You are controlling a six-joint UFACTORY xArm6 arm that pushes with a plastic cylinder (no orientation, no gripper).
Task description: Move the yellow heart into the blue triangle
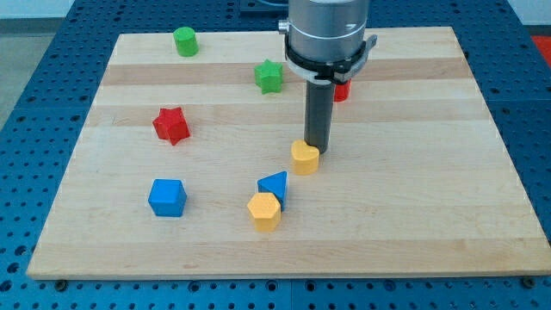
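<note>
The yellow heart (304, 158) lies near the middle of the wooden board. The blue triangle (274, 185) lies just below and to the left of it, a small gap apart. My tip (319, 151) stands at the heart's upper right edge, touching or almost touching it. The rod rises straight up from there to the arm's grey body at the view's top.
A yellow hexagon (265, 211) touches the blue triangle's lower left. A blue cube (167, 197) sits at lower left, a red star (171, 126) at left, a green star (269, 77) and a green cylinder (185, 40) near the top. A red block (343, 89) is partly hidden behind the arm.
</note>
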